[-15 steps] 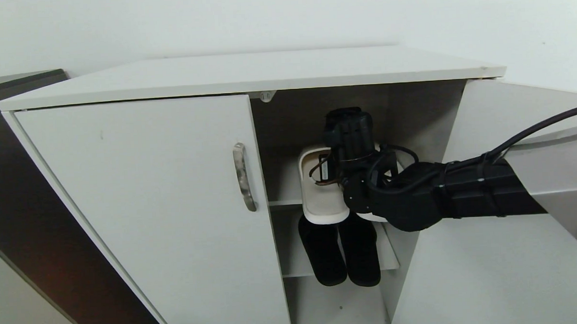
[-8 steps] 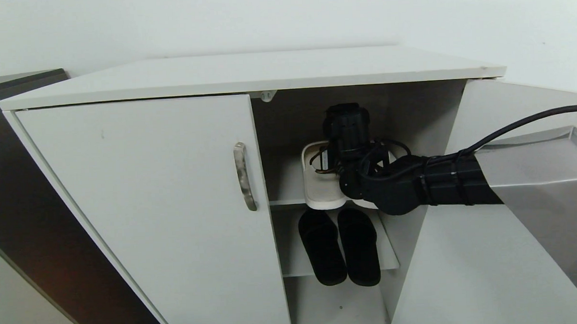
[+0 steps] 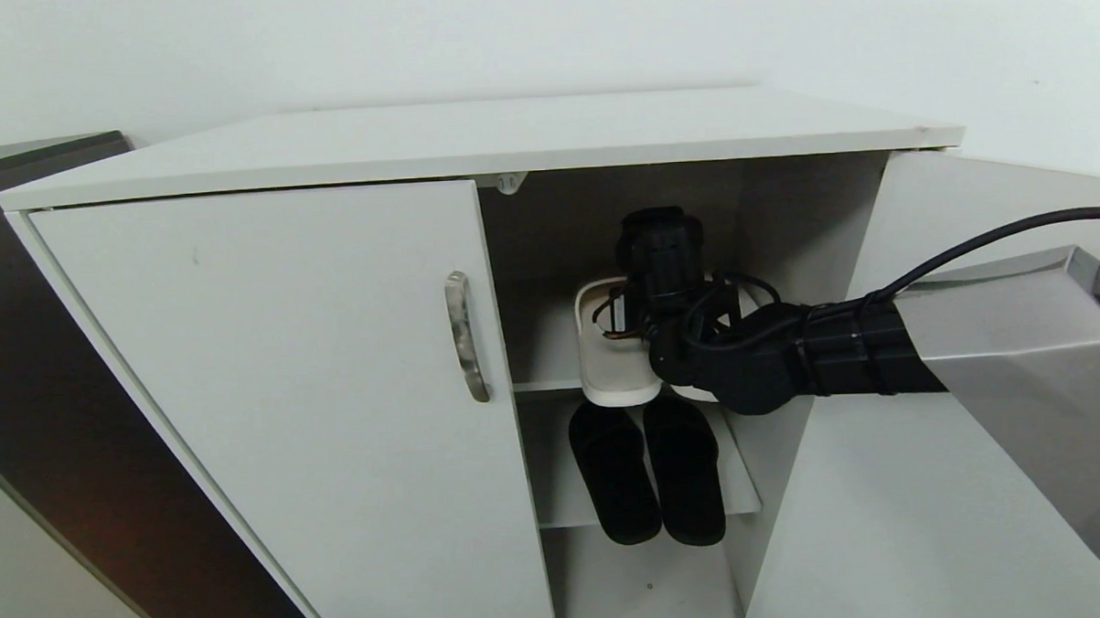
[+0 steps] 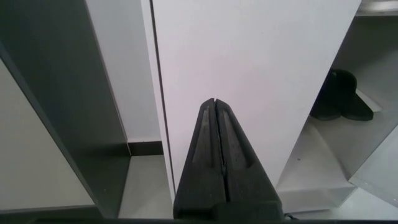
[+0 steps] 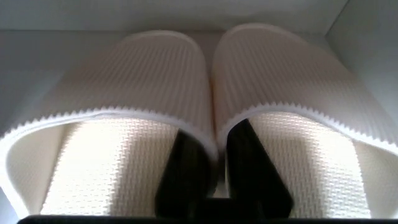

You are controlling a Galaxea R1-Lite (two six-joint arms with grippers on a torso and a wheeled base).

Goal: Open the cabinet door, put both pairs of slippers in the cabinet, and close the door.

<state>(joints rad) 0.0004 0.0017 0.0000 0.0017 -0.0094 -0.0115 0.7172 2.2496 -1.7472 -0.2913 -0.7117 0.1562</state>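
In the head view the cabinet (image 3: 471, 138) stands with its right door (image 3: 887, 517) swung open and its left door (image 3: 270, 401) closed. The black slippers (image 3: 647, 475) lie side by side on the lower shelf, toes inward and heels over the shelf's front edge. The white slippers (image 3: 616, 366) sit on the shelf above, also overhanging a little. The right arm reaches into the opening, its wrist just over the white pair.

In the left wrist view the left claw (image 4: 214, 109) hangs outside the cabinet in front of the closed left door, its fingers pressed together with nothing between them. The black slippers show off to one side.

In the right wrist view the right claw (image 5: 214, 155) has one finger inside each white slipper and pinches their adjoining inner edges.

So opening is done and both pairs are inside. What seems left is to let go of the white pair, pull the arm out, and shut the right door.
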